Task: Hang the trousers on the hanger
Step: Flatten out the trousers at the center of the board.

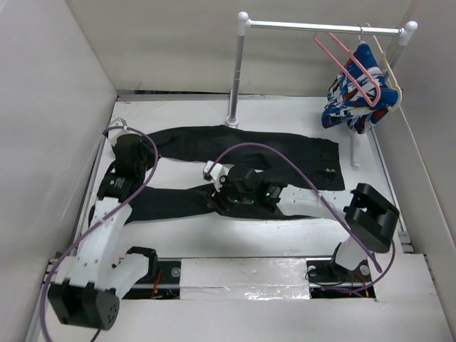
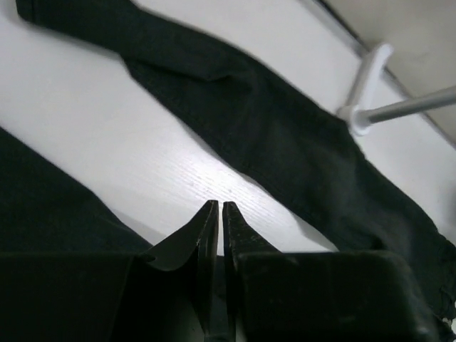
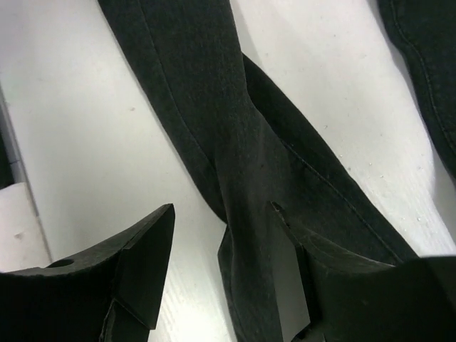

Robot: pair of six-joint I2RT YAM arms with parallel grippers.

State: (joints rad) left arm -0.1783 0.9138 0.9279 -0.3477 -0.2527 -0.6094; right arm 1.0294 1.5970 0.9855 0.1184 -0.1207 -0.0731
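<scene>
The trousers (image 1: 274,153) lie flat on the desk (image 1: 185,239), spread across the middle of the top view. One leg runs from the upper left toward the waist at centre right. The other leg lies nearer the bottom of the frame and passes under the right arm. A wedge of bare desk separates the two legs at the left.

Right gripper (image 3: 221,239): spread wide. In the wrist view its two fingers stand either side of a creased run of black cloth. Whether the tips touch the fabric cannot be told.

Left gripper (image 2: 217,210): closed to a thin slit, nothing between the fingers. It sits over the bare wedge, with a leg edge on each side of it.

The hanger (image 1: 346,71) hangs on the rail (image 1: 320,27) at the upper right, well apart from the trousers. Just beside it on the rail, to the right, a cream hanger (image 1: 390,75) carries a blue, white and red garment (image 1: 353,103).

The far edge of the upper leg passes just beside the foot of the rack post (image 1: 235,78). Open desk runs along the bottom of the frame in front of the near leg, and to the right of the waist. Enclosure walls (image 1: 50,107) close the desk on the left, top and right of the frame.
</scene>
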